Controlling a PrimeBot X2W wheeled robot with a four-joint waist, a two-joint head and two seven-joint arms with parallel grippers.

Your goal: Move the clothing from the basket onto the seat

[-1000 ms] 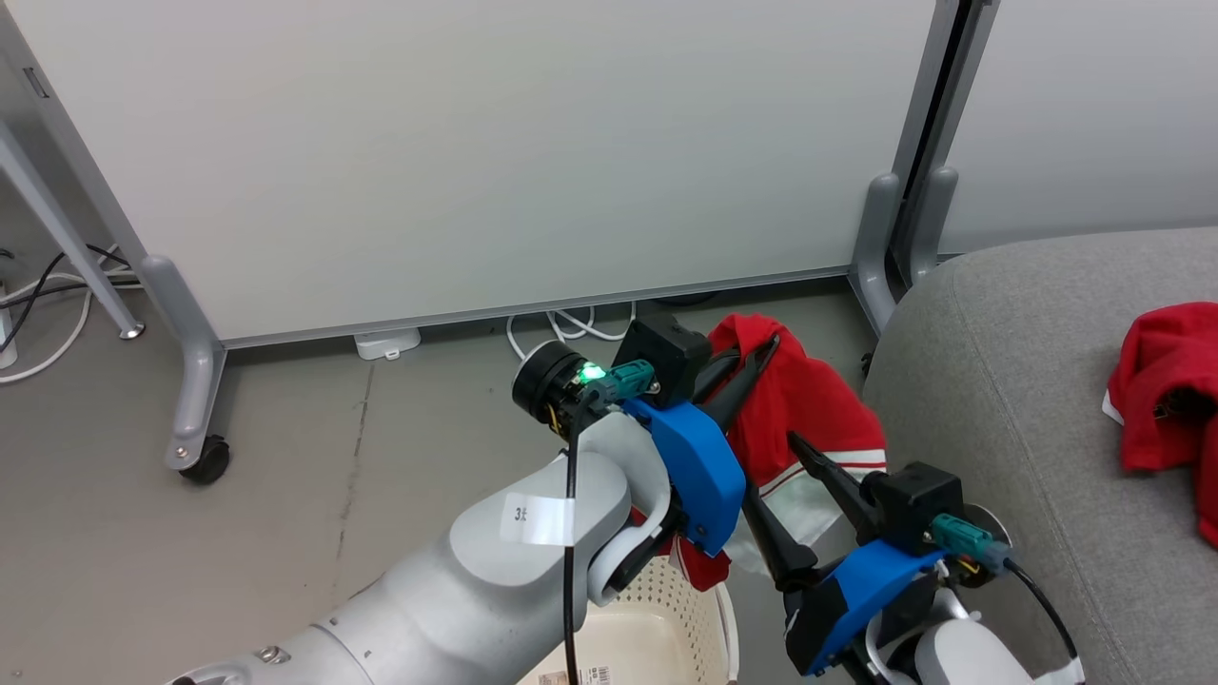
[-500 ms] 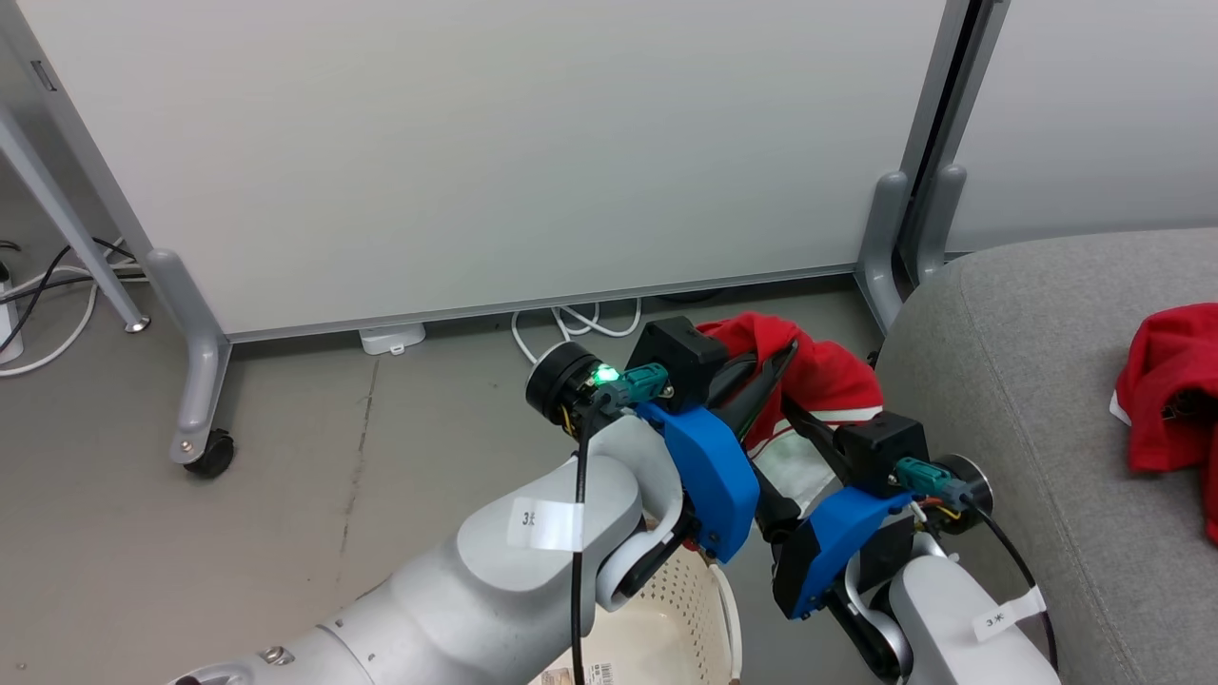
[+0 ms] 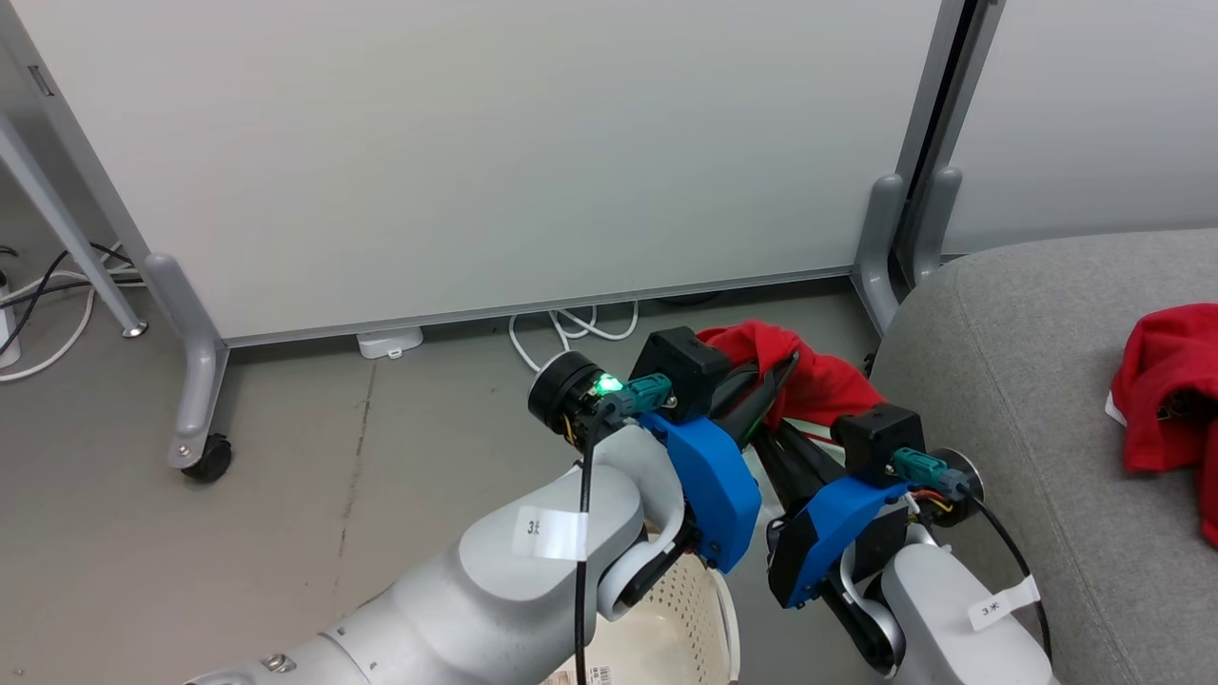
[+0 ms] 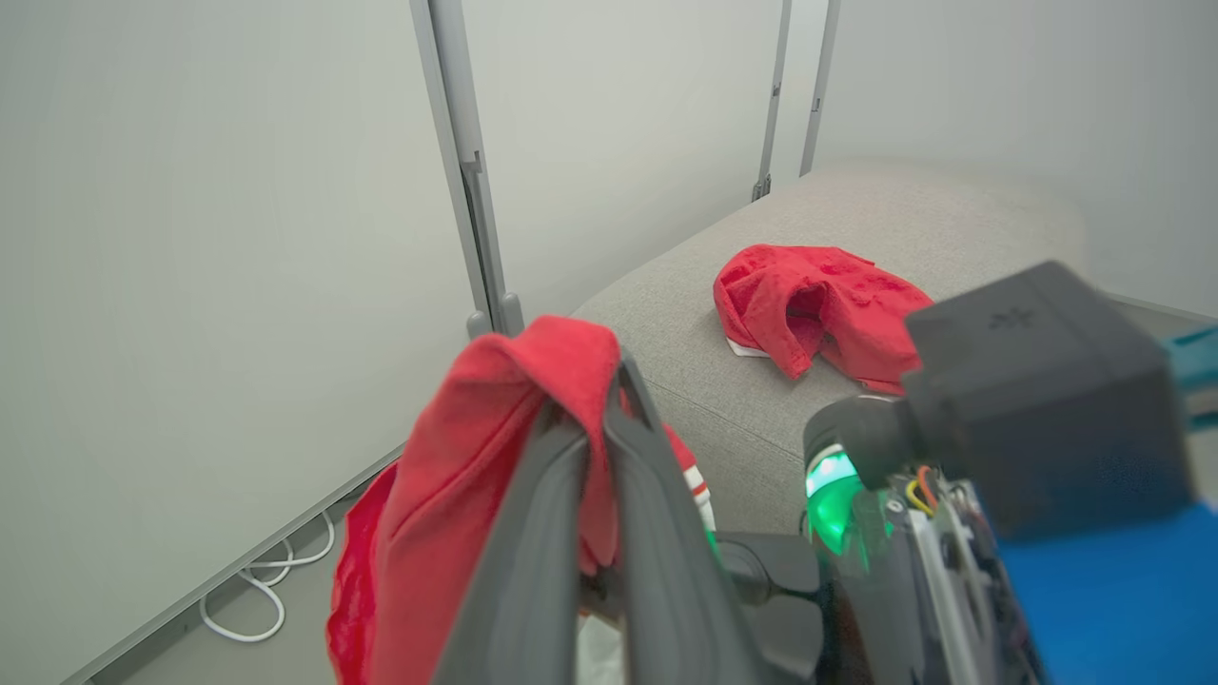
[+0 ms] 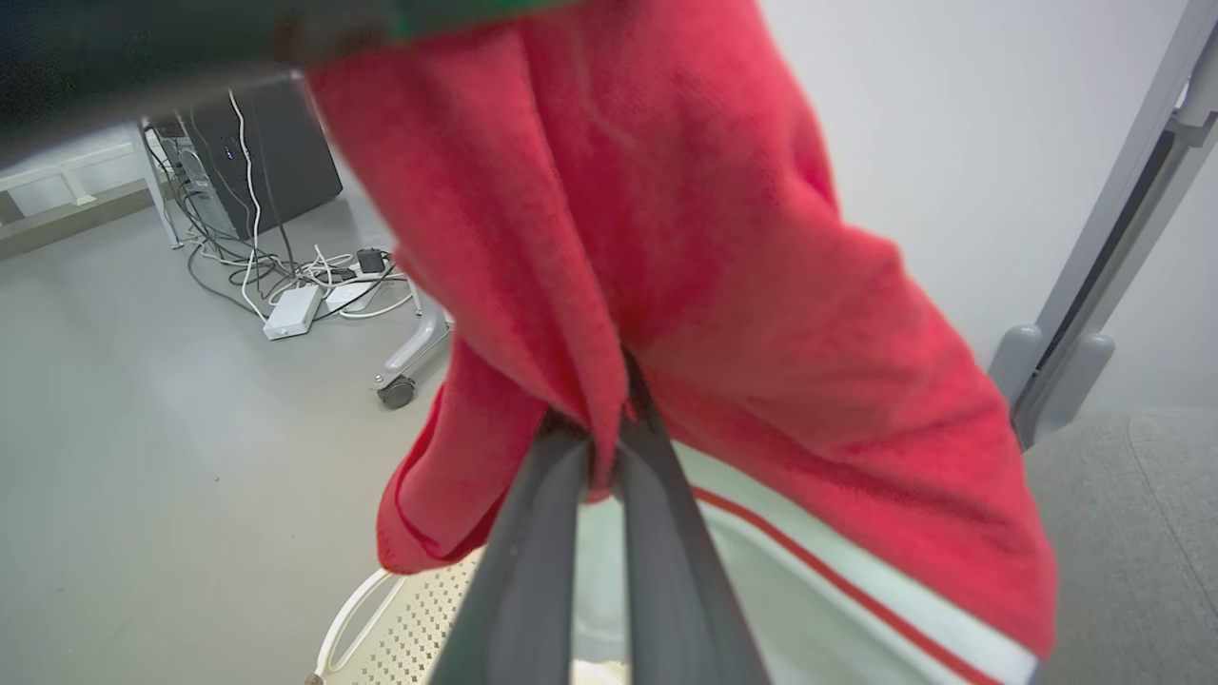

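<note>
Head view, looking down at a grey floor (image 3: 285,495) in front of a white partition panel (image 3: 476,143). Both robot arms reach forward and meet at a red garment (image 3: 828,385), which is lifted into the air close to the rounded edge of the seat (image 3: 1028,381). The left gripper (image 3: 786,366) is pinched closed on the garment's top fold, and red fabric drapes over its dark fingers. The right gripper (image 5: 609,433) sits just beside and below the left one, also clamped tight on the same garment. In the right wrist view its two fingers nip a fold of red cloth, and a white hem with a red stripe hangs beneath. The cream, perforated basket (image 3: 680,628) sits at the bottom edge of the head view, partly under the left forearm and below the hanging garment. The light grey seat takes up the right side. A second red garment (image 3: 1166,390) lies crumpled on the seat, well apart from the held one. White cables (image 3: 571,328) lie looped on the floor at the foot of the panel.
</note>
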